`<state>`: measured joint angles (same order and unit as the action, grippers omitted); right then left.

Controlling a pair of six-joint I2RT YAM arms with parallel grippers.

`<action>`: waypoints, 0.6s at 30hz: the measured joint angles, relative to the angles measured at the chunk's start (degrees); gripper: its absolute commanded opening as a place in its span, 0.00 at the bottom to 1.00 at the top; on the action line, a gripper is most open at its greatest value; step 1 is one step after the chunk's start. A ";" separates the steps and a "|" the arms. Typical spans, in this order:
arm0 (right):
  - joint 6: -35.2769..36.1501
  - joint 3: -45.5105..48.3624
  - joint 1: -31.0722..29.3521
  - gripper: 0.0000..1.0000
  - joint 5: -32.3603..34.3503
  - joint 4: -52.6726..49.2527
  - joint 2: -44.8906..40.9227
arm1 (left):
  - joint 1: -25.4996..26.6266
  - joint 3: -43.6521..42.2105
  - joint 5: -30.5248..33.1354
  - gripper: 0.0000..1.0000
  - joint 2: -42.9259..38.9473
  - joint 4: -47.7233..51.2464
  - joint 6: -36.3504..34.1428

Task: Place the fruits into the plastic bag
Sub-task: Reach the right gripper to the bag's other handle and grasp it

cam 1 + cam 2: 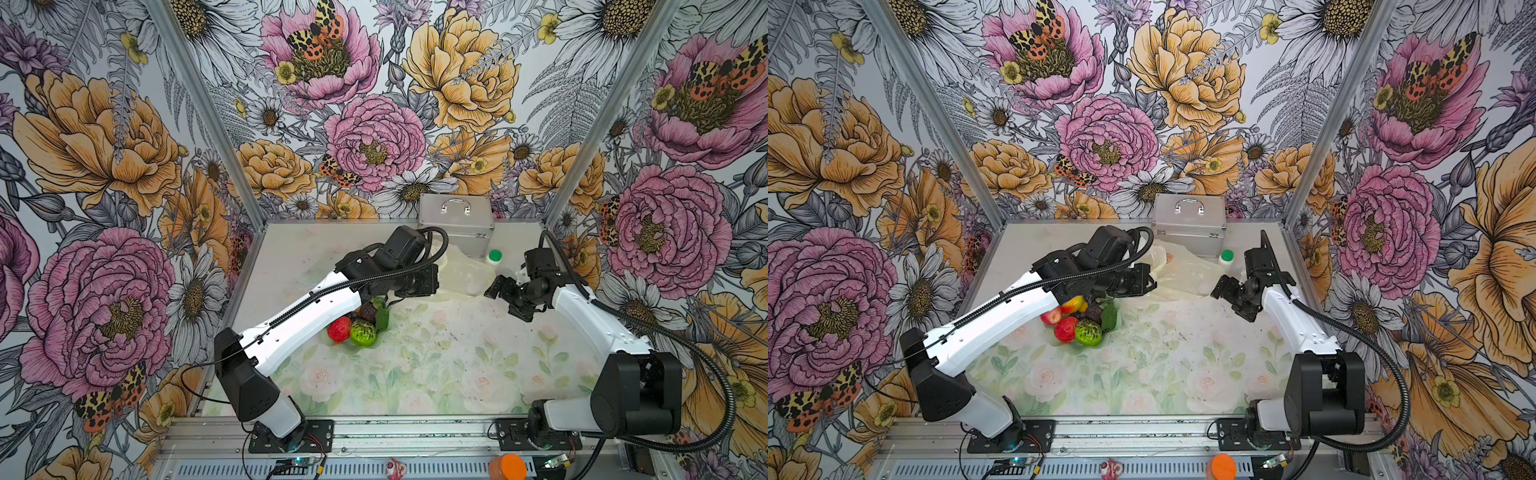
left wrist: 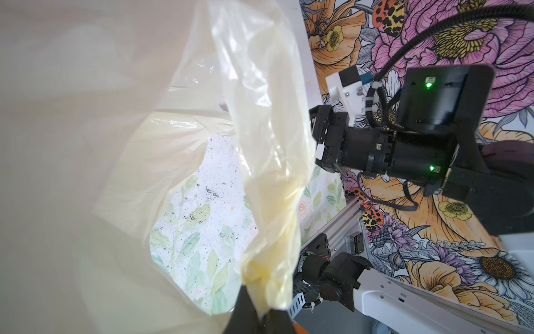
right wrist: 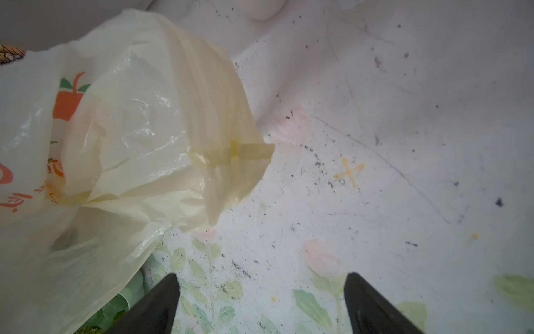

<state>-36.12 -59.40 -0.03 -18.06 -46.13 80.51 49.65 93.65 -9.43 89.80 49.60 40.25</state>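
My left pincer (image 2: 257,313) is clamped on a fold of the bag (image 2: 268,144). In both top views the bag lies right of centre, above and right of the fruits (image 1: 357,328) piled near the middle. My right pincer (image 3: 260,286) stands apart and empty, just beside the bag's loose edge. To do this well, I judge I should pinch only the near layer of that thin film and draw it away from my left, so the mouth gapes. The tabletop (image 1: 436,365) wears a faded floral print speckled with dark grit. A case (image 1: 455,224) sits at the back, under loud flowered walls.
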 measured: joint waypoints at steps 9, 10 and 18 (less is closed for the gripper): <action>1.73 -5.05 0.00 0.71 -0.11 4.98 9.07 | 0.00 -1.49 0.02 0.03 -2.91 -0.13 0.35; 2.01 -5.35 0.00 0.68 -0.11 5.25 9.75 | -0.02 -1.68 0.02 0.02 -3.10 -0.15 0.37; 2.73 -7.54 0.00 0.14 -0.26 6.38 11.80 | -1.64 -4.15 0.00 0.00 -4.55 -0.17 1.25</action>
<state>-33.39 -66.94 -0.03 -18.33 -39.75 92.31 48.01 89.49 -9.43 85.25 49.43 41.50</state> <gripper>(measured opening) 0.276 0.047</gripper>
